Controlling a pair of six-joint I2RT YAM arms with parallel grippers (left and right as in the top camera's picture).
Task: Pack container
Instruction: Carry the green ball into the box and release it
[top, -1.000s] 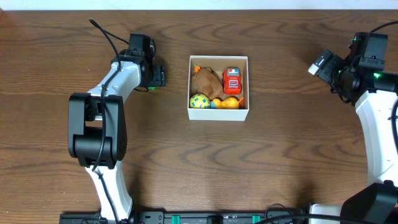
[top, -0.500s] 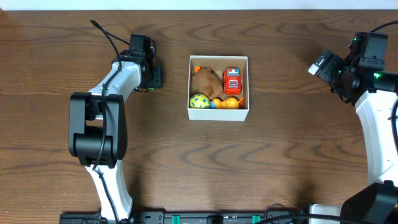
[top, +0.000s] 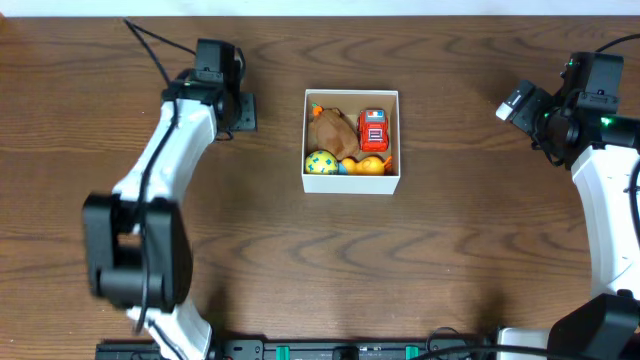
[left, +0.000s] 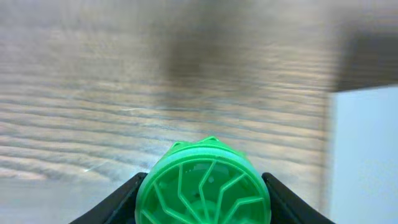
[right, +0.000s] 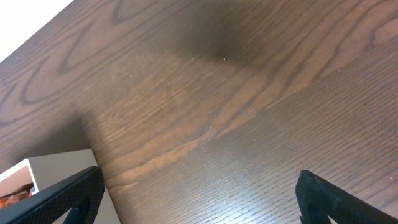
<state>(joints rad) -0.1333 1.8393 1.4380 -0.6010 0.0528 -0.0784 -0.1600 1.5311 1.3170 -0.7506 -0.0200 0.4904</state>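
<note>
L arm (top: 170, 150): reaches up the left side of the table (top: 270, 260); its lower part is smeared in the overhead view.
L hand (top: 240, 110): left of the container (top: 351, 183), well apart from it, wrist cam facing that way. Fingers (left: 115, 200) clamped on a green toy (left: 204, 186), one on either side.
Green toy: round, ribbed like a wheel or cap, snug betw. the two fingers. Hidden under the hand from above; it's clear of the wood.
Container: white box, mid-table, a bit toward the far edge, sitting square. Its white wall shows at the right edge of the L wrist view.
Contents: brown plush (top: 332, 130) back-left, red car (top: 373, 128) back-right, yellow-green ball (top: 320, 163) front-left, orange-yellow duck (top: 368, 166) front-right. Packed close, v. little tan floor showing.
R hand (top: 515, 103): far right, well apart from the container, fingers spread wide, nothing betw. them. A corner of the container just shows low-left in its cam.
Step in hand: I'd say taking the green toy over to the container. No other loose toys on the table, so prob. the last piece.
Doing it well: lift enough to clear the near wall before crossing. Come in over the middle, not the rim. No bare slot, so prob. lay it on top, in the dip betw. plush and car. Get low before letting go so a round thing doesn't roll. Open w/o nudging the container.
Watch for: toy bouncing off the plush and over the low wall.
</note>
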